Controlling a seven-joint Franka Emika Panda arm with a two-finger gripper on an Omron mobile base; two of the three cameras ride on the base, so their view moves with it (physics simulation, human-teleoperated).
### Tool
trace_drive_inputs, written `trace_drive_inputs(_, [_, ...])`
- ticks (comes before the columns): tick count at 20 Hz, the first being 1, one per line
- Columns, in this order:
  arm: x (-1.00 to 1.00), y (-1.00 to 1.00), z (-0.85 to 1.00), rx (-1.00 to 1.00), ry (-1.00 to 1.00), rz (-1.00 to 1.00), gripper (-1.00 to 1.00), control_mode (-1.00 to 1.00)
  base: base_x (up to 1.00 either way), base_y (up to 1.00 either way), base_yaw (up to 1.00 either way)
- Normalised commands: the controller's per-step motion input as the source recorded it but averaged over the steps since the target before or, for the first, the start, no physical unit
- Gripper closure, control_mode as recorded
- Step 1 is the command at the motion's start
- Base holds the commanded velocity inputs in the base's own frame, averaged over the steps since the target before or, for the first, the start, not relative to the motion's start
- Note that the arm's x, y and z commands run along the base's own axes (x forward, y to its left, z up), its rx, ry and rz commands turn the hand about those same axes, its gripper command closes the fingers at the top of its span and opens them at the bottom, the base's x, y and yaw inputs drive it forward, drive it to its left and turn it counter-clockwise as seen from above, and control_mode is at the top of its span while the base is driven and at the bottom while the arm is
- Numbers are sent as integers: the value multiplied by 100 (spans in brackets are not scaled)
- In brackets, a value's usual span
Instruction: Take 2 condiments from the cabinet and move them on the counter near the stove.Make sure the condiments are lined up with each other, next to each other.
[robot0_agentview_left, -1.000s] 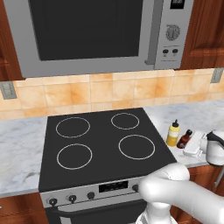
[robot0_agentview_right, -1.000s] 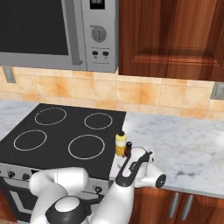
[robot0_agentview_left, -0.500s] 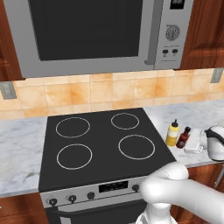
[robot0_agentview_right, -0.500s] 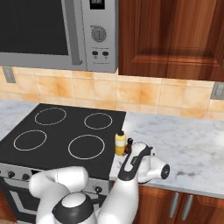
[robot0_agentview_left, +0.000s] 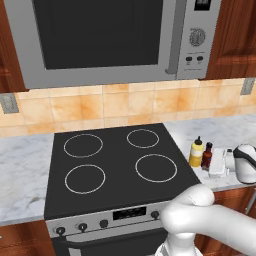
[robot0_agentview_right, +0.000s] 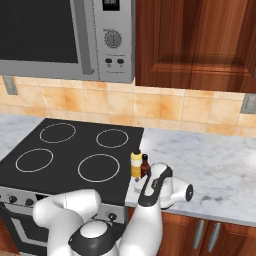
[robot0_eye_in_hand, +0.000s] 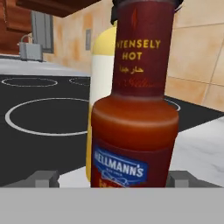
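Red-brown sauce bottle (robot0_eye_in_hand: 133, 109) stands on the worktop (robot0_agentview_left: 235, 131) at the stove's (robot0_agentview_left: 115, 165) three o'clock, touching the yellow bottle (robot0_agentview_left: 196, 152); gripper (robot0_eye_in_hand: 113, 178) spread wide around it, right finger against the glass.

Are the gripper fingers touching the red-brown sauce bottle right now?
One is. Hand view: the right fingertip is up against the red-brown sauce bottle, a gap only on the left.

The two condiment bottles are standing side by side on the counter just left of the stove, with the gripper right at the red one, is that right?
Not quite: they stand just right of the stove, not left. The left base view shows the yellow squeeze bottle and the red-brown sauce bottle side by side on the marbled counter past the cooktop's right edge. The rest holds: the gripper is right at the red one.
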Motion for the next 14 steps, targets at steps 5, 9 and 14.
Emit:
trace_drive_inputs(5, [-6,-12,-2,0,0,4,-100,-100,0,0,0])
trace_drive_inputs(9, [2,-41,0,0,-2,0,-100,-100,0,0,0])
trace_drive_inputs(14, [8,-56,0,6,-1,0,-100,-100,0,0,0])
